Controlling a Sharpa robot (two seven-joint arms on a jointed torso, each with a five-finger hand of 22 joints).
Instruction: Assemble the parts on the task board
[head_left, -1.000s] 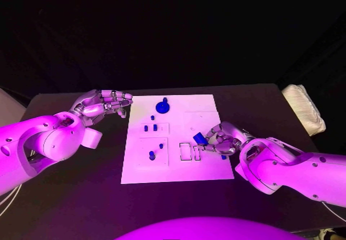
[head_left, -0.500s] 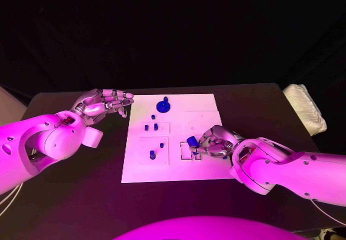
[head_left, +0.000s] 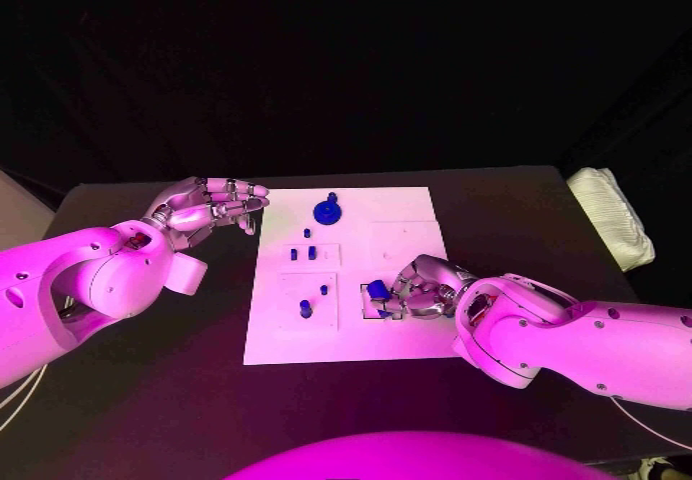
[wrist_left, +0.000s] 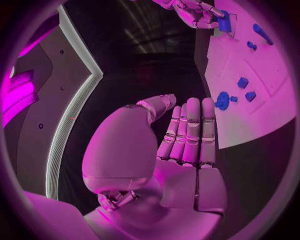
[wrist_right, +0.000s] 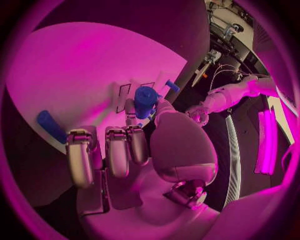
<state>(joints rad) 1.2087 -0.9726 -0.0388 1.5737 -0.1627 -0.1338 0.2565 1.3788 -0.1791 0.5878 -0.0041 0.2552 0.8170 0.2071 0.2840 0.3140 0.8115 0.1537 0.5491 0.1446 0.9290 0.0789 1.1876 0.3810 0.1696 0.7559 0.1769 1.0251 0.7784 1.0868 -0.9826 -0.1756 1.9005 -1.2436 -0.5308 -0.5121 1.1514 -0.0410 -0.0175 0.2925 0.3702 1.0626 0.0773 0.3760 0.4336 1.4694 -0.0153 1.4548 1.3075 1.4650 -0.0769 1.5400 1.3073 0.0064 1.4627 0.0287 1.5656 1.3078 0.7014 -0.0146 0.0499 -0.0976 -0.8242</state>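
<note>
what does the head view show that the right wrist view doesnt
Head view alone: the whole task board, the round blue part at its far edge, small blue parts in the left panels, and a white cloth at the table's right edge. Right wrist view alone: a loose blue part on the board by the fingers. Both: the right robot hand holding a blue part over the slots, and the left robot hand, which holds nothing.

Right robot hand (head_left: 418, 290) hides board slots (head_left: 372, 303) — partly.

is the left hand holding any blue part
No, the left hand hovers beside the task board with its fingers straight and nothing between them.
</note>
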